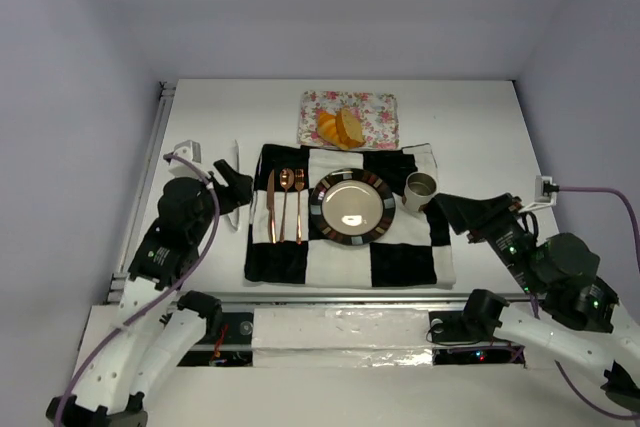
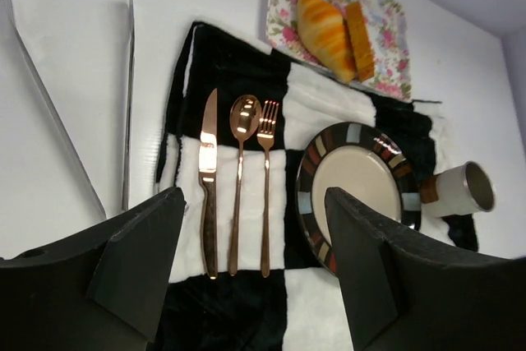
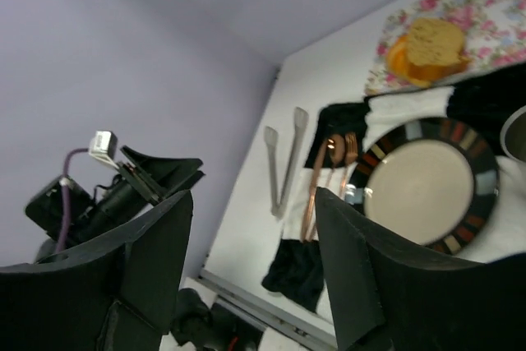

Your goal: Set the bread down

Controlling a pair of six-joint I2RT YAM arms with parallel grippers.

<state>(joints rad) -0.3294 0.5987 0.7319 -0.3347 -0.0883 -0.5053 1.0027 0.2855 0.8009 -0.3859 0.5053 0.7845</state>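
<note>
Nearest the lens, the left arm [image 1: 150,347] and right arm [image 1: 560,332] rise from the near edge of the white table [image 1: 480,127], one on each side of the place setting. The left gripper [image 1: 235,182] hangs above the left border of the setting, its jaws spread wide with nothing between them. The right gripper [image 1: 450,212] hangs over the right border, jaws also apart and empty.

A black-and-white checkered cloth [image 1: 400,262] covers the middle of the table. Just beyond its far edge lies a floral mat [image 1: 378,107], touching or slightly overlapping the cloth. A round plate [image 1: 318,209] with a dark banded rim and a pale bare centre sits near the middle of the cloth. Pale tongs [image 3: 292,158] lie on the bare table left of the cloth, under the left gripper in the overhead view. Three copper pieces lie side by side left of the plate, handles toward the near edge: knife [image 1: 271,209], spoon [image 1: 286,202], fork [image 1: 299,205]. A small cup [image 1: 420,187] stands just right of the plate, at its far right.

The bread [image 1: 340,127] rests on the floral mat at the far side, well apart from both grippers and off the plate: a glossy orange-yellow roll [image 1: 328,128] on the left, and a tan slice [image 1: 351,126] against its right side.
</note>
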